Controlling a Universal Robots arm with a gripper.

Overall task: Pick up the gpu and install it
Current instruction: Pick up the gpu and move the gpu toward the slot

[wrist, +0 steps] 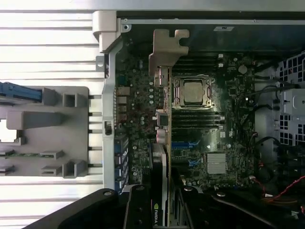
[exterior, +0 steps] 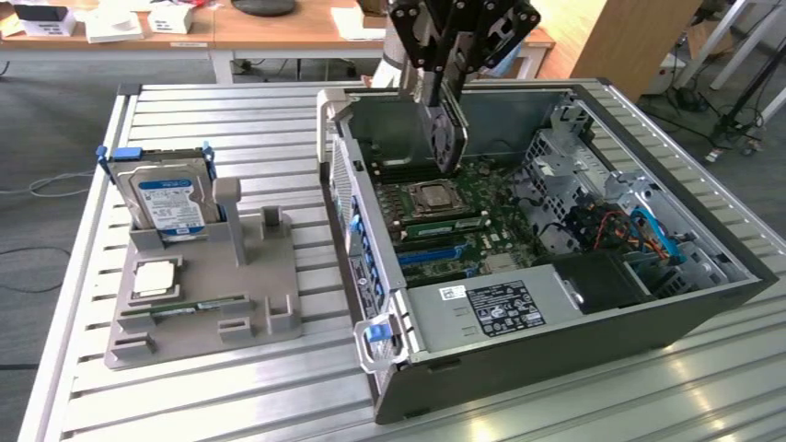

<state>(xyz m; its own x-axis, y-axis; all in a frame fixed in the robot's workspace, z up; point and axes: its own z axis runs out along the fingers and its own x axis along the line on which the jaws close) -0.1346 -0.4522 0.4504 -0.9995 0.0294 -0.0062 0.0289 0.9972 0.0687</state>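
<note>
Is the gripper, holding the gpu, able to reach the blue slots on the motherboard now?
Probably yes. The case lies open, the gripper holds the gpu above the motherboard, and nothing seems to stand between it and the blue slots.

NVIDIA logo on the gpu edge

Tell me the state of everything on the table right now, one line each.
graphics card: gripped, hanging on edge over the motherboard, not in a slot.
gripper: shut on the graphics card.
computer case: on its side, panel off.
hard drive: upright in the grey holder.
memory stick: standing on its long edge in the holder.
</note>
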